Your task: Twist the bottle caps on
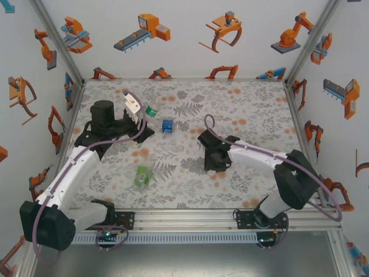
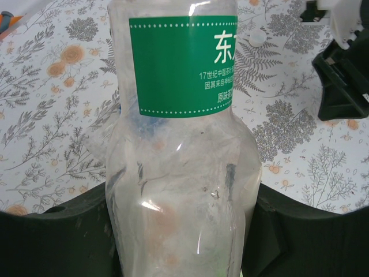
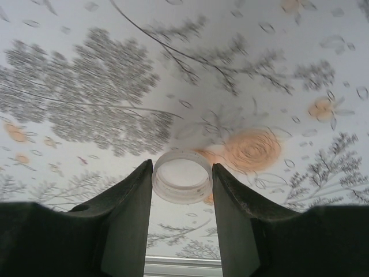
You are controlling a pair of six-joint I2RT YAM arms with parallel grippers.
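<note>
The left tool [image 2: 184, 231] is clenched around the lower body of a clear bottle [image 2: 184, 144] with a green, white-printed label. The bottle sits squarely between the 2 pads and runs straight out ahead of the tool. That low grip leaves the neck end free, which is probably why it is held there: the mouth has to be reachable for a cap. The neck itself is beyond the top of the wrist view, so whether it is bare cannot be told.

The right tool [image 3: 183, 170] points down at the table [image 1: 253, 184] and is closed on 1 pale cap [image 3: 182, 193]. Its 2 pads press the cap's opposite sides right at their tips, and the hollow side faces back toward the tool. Whether the cap has left the cloth cannot be told. Gripped across its width, the cap could be turned by the wrist, but it would likely need flipping before its open side can meet a bottle mouth.

A spare cap [image 2: 258, 38] lies on the table ahead of the left tool, to its right. A blue-labelled bottle [image 1: 168, 126] lies just beyond the held one. A second green-labelled bottle [image 1: 142, 176] lies flat, well apart from both tools.
</note>
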